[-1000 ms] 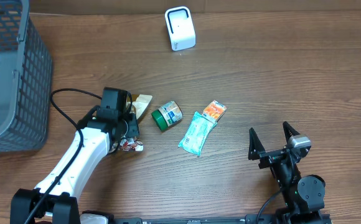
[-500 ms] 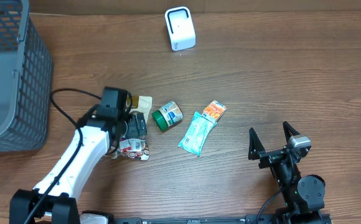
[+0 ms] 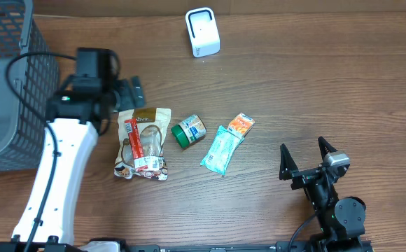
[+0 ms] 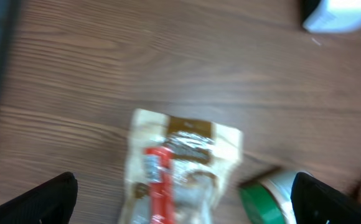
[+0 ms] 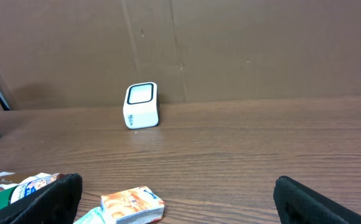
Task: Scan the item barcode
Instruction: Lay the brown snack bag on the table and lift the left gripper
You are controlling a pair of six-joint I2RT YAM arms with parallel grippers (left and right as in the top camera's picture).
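A tan snack pouch (image 3: 143,143) with a red stripe lies flat on the table, left of centre. The left wrist view shows the pouch (image 4: 180,168) blurred, below and between the fingers. My left gripper (image 3: 126,92) hovers open just behind the pouch, holding nothing; in its own view this gripper (image 4: 183,202) has its black fingertips (image 4: 50,199) spread wide. The white barcode scanner (image 3: 203,31) stands at the back centre, and the scanner (image 5: 141,104) also shows in the right wrist view. My right gripper (image 3: 306,159) rests open at the front right, empty.
A green-lidded jar (image 3: 187,130), a teal packet (image 3: 222,149) and a small orange box (image 3: 240,124) lie in the middle of the table. A grey mesh basket (image 3: 7,84) stands at the far left. A brown wall (image 5: 230,43) rises behind the scanner.
My left gripper opened and let go of the pouch, then rose and moved back-left toward the basket. The pouch now lies flat. The right arm has not moved.
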